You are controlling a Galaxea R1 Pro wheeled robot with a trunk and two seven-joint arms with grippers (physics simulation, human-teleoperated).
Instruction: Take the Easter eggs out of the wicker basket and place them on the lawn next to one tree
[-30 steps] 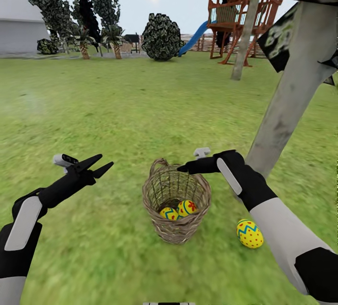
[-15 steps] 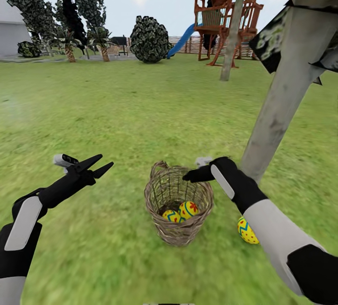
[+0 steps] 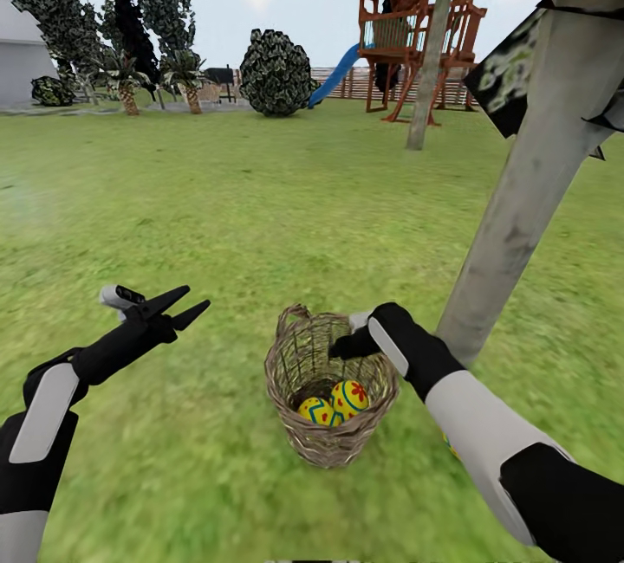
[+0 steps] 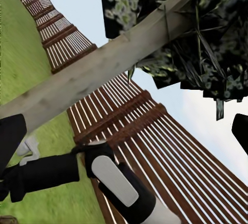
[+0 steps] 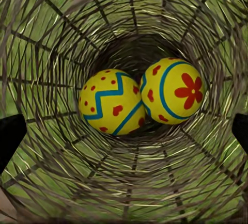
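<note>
Head view: eggs (image 3: 335,404) (unlabelled) inside basket (image 3: 329,446).

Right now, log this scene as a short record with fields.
basket: wicker basket upright on the lawn, beside the tree trunk
eggs in basket: two, flower egg and zigzag egg, touching
right hand: over the basket's mouth, open, holding nothing
left hand: open, off to the basket's side
background: playset, fence
</note>
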